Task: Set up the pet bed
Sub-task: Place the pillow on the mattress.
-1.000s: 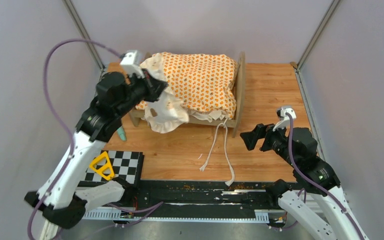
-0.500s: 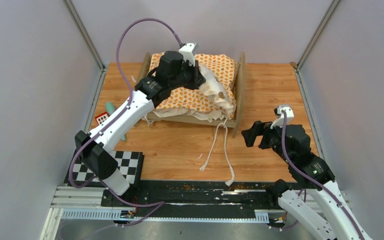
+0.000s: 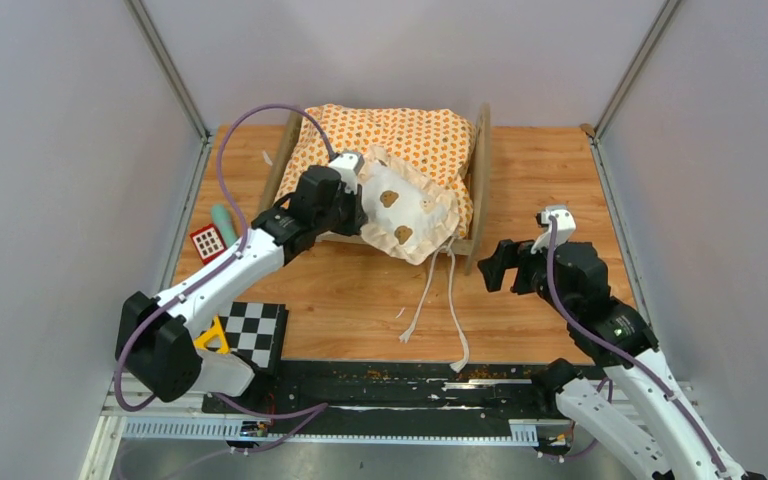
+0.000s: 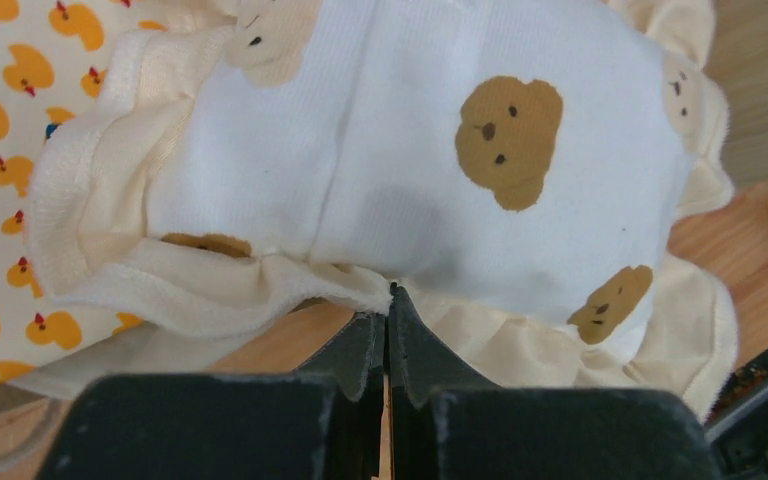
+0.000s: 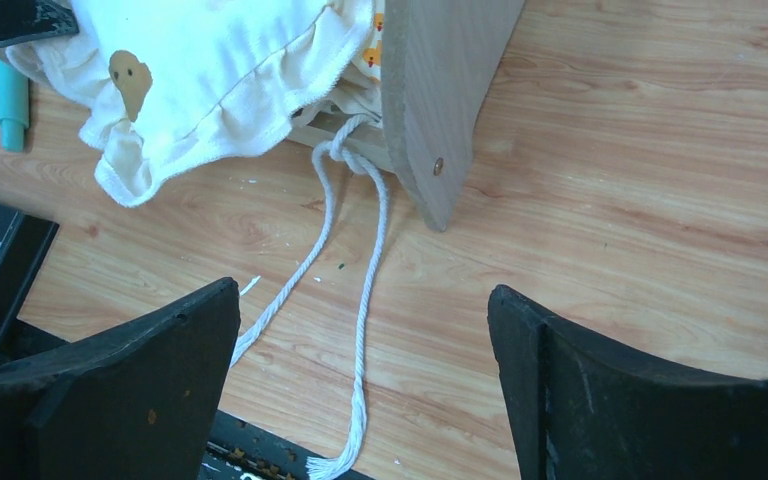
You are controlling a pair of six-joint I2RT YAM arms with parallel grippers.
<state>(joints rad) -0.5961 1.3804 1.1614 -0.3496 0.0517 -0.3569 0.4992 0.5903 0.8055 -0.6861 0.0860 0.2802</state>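
Note:
The pet bed stands at the back of the table, its light-wood end board close in the right wrist view. An orange-patterned cushion fills it. A small white pillow with brown bear prints lies over the bed's near right corner. My left gripper is shut on the pillow's cream frill. The pillow spreads out just beyond the closed left gripper. My right gripper hovers open to the right of the bed, beside the white cords, holding nothing.
Two white tie cords trail from the bed toward the front rail. A teal stick, a small red grid piece, a checkerboard plate and a yellow triangle lie at the left. Walls close in on both sides.
My left arm carried the pillow from the bed's left end, over the cushion, down to the bed's near right corner. My right gripper shifted slightly left and stayed open.

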